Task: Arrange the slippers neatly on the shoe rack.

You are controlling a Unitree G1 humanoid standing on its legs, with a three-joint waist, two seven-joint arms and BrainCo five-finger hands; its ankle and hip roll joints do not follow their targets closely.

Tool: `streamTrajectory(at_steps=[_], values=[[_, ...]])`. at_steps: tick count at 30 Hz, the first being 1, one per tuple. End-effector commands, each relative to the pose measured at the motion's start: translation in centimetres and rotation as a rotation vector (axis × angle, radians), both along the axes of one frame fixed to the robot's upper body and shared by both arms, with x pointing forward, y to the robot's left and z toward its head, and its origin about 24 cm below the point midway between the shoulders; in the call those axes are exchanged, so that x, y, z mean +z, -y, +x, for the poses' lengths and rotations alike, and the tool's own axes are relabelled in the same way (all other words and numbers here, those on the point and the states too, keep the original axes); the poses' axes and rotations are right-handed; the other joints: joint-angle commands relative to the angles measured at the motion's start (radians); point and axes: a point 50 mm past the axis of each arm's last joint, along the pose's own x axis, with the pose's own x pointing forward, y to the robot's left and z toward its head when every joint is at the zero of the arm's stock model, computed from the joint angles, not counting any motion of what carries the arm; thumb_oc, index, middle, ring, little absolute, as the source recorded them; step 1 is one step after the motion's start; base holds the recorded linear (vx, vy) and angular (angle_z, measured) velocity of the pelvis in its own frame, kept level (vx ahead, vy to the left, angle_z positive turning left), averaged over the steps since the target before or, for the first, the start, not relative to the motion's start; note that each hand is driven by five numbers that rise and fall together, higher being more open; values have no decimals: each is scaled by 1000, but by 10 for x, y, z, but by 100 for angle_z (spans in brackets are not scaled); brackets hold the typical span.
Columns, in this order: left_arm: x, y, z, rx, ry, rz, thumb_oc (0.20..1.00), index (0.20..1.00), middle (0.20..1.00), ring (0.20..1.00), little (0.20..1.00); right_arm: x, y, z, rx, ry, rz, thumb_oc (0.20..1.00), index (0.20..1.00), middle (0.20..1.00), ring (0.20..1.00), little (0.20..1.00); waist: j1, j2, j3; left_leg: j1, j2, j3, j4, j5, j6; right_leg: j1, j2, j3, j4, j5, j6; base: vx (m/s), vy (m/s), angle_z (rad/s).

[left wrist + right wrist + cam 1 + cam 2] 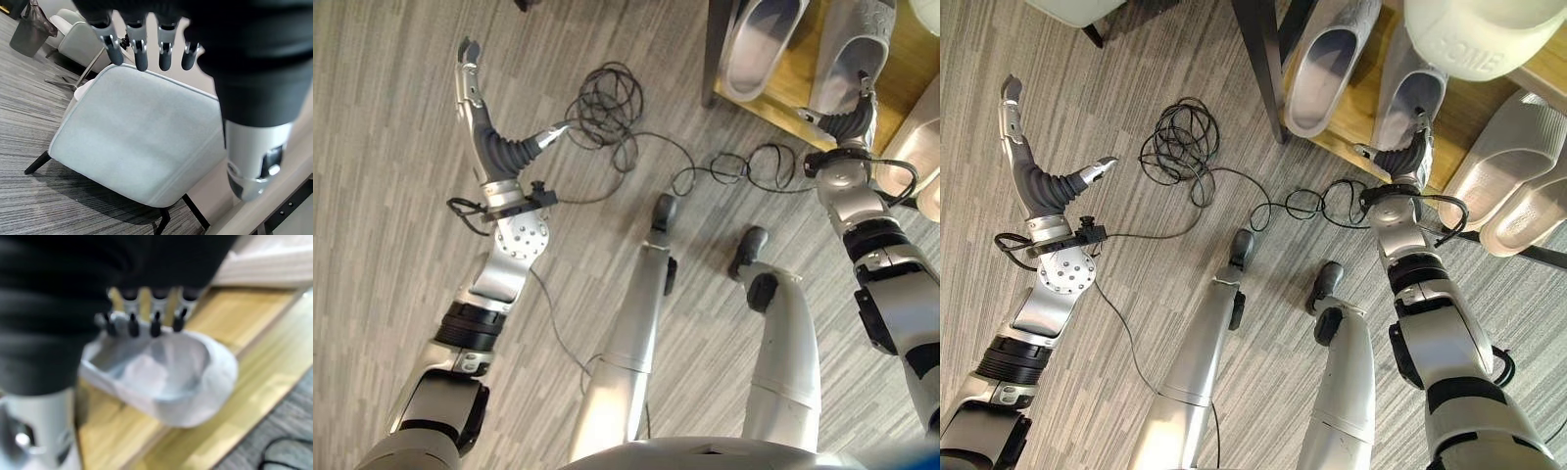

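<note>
Two grey slippers lie side by side, toes inward, on the rack's low wooden shelf [1359, 110]. My right hand [1400, 155] is at the heel of the right one [1402, 90], and its straight fingers [132, 325] are over that slipper's [166, 377] foot opening while the thumb stands apart. The left grey slipper [1324, 67] lies free beside it. An off-white slipper [1477, 39] sits on the level above. A beige pair [1513, 181] rests further right. Over the bare floor far to the left, my left hand [472, 96] is open and holds nothing.
The rack's dark leg [1258, 59] stands at its left corner. A pale grey upholstered chair [137, 142] on dark legs is beyond my left hand, its edge also at the top of the floor area [1077, 10]. A dark bin [29, 29] stands further off.
</note>
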Motion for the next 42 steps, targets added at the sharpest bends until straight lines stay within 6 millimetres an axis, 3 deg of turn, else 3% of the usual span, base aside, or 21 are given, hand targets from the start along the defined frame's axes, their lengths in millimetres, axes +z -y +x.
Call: streamTrajectory(at_steps=[1,10,22,28,42], values=[[7,-8,-5,19,49,39,1000,1000,1000,1000,1000,-32,-71,10,296,-130,43,1000,1000,1000,1000,1000,43,9,-2,-2,1,-6,-48,-92,29,23,8,63,-38,-30,79,0,0,0],[-13,-7,1,31,-24,45,1000,1000,1000,1000,1000,-32,-86,9,353,-115,35,1000,1000,1000,1000,1000,45,9,6,0,6,-8,-43,-91,28,26,11,66,-37,-28,77,0,0,0],[-5,-6,-1,23,-3,61,1000,1000,1000,1000,1000,-31,-97,9,395,-119,8,1000,1000,1000,1000,1000,46,18,14,5,7,-6,-43,-90,26,32,11,66,-37,-29,76,0,0,0],[-6,-3,-2,16,-1,64,1000,1000,1000,1000,1000,-26,-94,10,380,-104,-5,1000,1000,1000,1000,1000,47,18,18,5,6,-7,-42,-88,24,33,11,67,-38,-27,75,0,0,0],[-2,-13,-4,49,17,18,1000,1000,1000,1000,1000,-9,-66,8,248,-8,10,1000,1000,1000,1000,1000,42,16,17,1,7,-11,-45,-85,25,29,11,71,-36,-27,74,0,0,0]])
